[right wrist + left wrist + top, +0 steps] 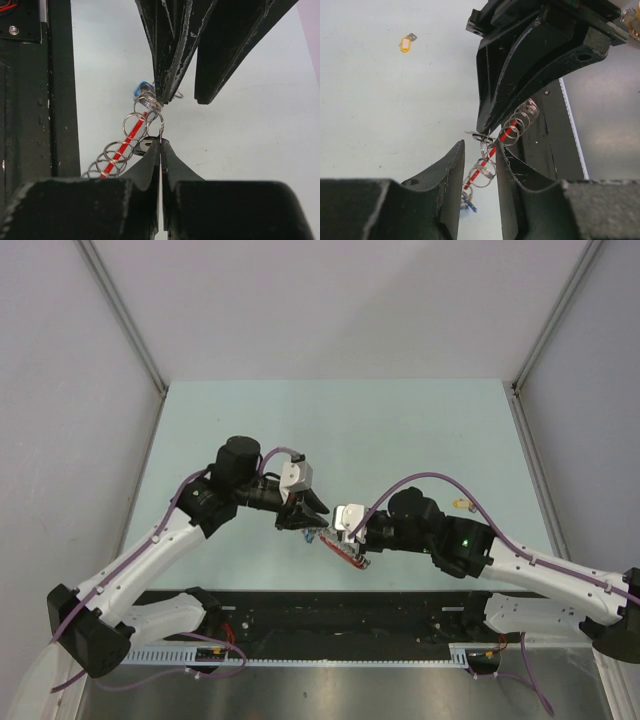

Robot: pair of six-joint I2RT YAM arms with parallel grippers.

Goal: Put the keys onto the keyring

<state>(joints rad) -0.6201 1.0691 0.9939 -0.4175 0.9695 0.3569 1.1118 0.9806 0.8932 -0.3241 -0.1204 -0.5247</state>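
Right wrist: keyring (pixel 134 123) partly behind left tool (pixel 184 100).

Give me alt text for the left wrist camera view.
The shut right gripper pinches a chain of metal rings with a red strip, just beside the open left gripper. A yellow key lies apart on the table.

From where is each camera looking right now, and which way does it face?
Top external: above and behind the bases, looking down at the table; both arms show, tips meeting.
Left wrist: on the left arm, looking along its own fingers at the right gripper and keyring.
Right wrist: the reverse, looking over its own shut fingers at the left gripper.
Shared: both wrist views show the keyring and blue key.
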